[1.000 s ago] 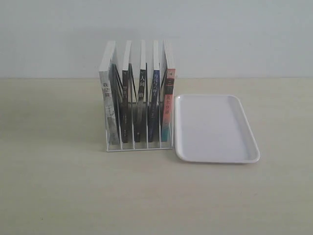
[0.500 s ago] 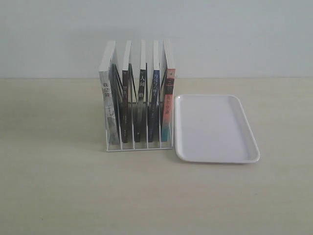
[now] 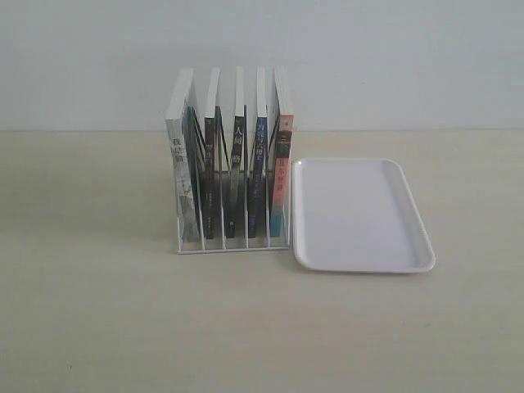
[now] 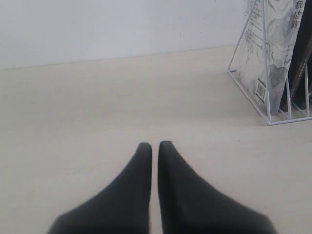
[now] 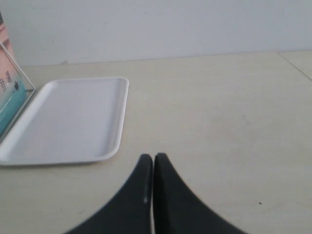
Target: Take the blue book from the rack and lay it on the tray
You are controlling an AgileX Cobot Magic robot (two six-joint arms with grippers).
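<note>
The white wire rack (image 3: 232, 243) stands mid-table with several upright books. The blue book (image 3: 258, 176) shows its dark blue spine in the slot second from the right, between a black-spined book (image 3: 236, 168) and the red-and-teal book (image 3: 281, 176). The white tray (image 3: 360, 214) lies flat just right of the rack, with nothing on it. Neither arm shows in the exterior view. My left gripper (image 4: 155, 145) is shut over bare table, with the rack's end (image 4: 265, 105) off to one side. My right gripper (image 5: 153, 157) is shut, holding nothing, near a corner of the tray (image 5: 73, 119).
A grey-white book (image 3: 182, 164) fills the rack's leftmost slot and is the one seen in the left wrist view (image 4: 273, 53). The red-and-teal book's cover (image 5: 9, 95) edges the right wrist view. A pale wall rises behind the light wooden table (image 3: 98, 311).
</note>
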